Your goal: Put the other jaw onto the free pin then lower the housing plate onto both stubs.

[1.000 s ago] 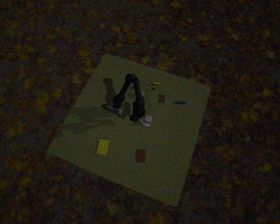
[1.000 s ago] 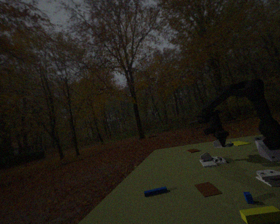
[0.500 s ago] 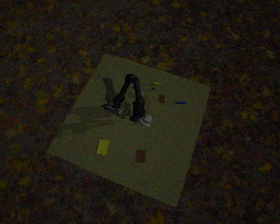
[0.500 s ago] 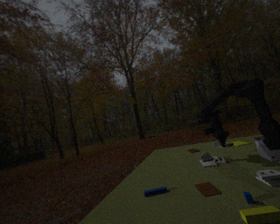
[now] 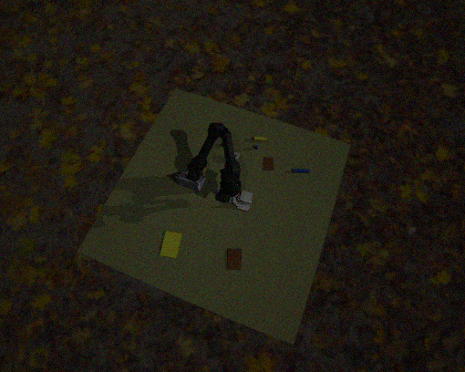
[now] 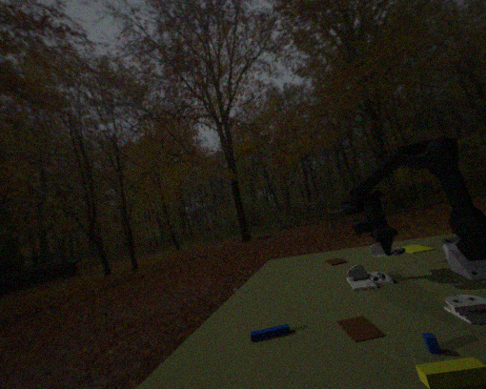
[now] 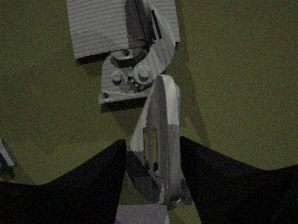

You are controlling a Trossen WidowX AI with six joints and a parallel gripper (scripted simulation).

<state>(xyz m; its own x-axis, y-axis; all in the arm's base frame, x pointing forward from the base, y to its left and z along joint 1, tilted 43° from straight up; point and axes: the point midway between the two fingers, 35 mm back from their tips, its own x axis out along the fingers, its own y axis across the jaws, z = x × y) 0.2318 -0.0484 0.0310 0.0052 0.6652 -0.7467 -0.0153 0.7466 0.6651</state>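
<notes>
My gripper (image 7: 150,144) (image 6: 389,253) is shut on a grey jaw (image 7: 172,117) (image 6: 378,250), which stands on edge with its white end pointing away from the arm. The base (image 7: 110,90) (image 6: 362,286) lies just ahead of it. In the wrist view one jaw (image 7: 164,47) sits with its eye on the right pin (image 7: 143,73); a second round pin (image 7: 116,76) shows bare at left. The held jaw's tip overlaps the base's lower right corner in the wrist view; contact cannot be told. A light plate with holes (image 6: 467,299), seemingly the housing plate, rests apart, nearer the exterior camera.
A striped light block (image 7: 95,25) adjoins the base. Two red-brown tiles (image 5: 268,163) (image 5: 233,259) (image 6: 361,329), a yellow sheet (image 5: 170,244), a yellow block (image 5: 260,139) (image 6: 453,374), a blue bar (image 5: 300,170) (image 6: 270,333) and a small blue block (image 6: 431,342) lie around on the mat.
</notes>
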